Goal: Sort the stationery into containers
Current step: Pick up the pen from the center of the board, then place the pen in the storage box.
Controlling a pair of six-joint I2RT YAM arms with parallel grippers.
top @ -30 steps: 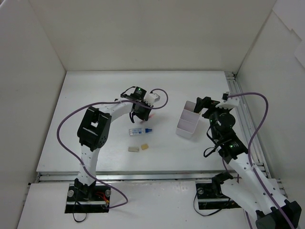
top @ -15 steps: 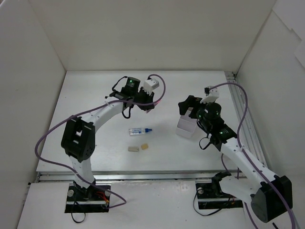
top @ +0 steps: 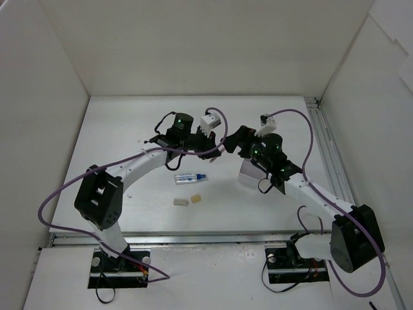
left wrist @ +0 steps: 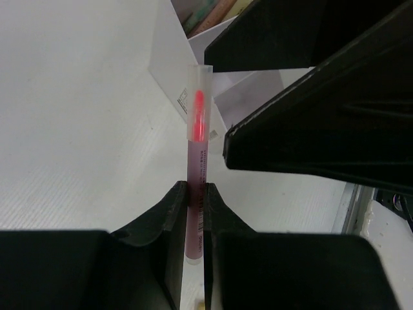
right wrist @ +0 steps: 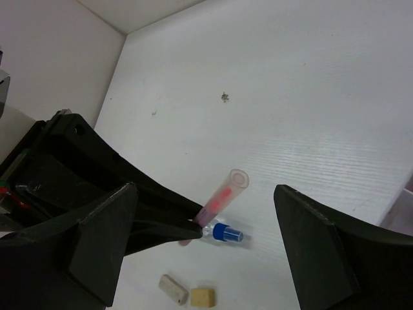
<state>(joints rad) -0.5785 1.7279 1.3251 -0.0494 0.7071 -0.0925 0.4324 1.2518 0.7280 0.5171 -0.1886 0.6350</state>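
Note:
My left gripper is shut on a red pen with a clear cap and holds it above the table, cap pointing toward the right gripper. My right gripper is open, and the pen lies between its spread fingers without touching them. In the top view the two grippers meet left of the white box. A clear tube with a blue end and two beige erasers lie on the table below.
The white box holds a few pens in one compartment. The right arm covers part of the box in the top view. White walls enclose the table on three sides.
The left gripper carried the red pen to the right. The right gripper swung left, away from the box, and now faces it with the pen between its open fingers.

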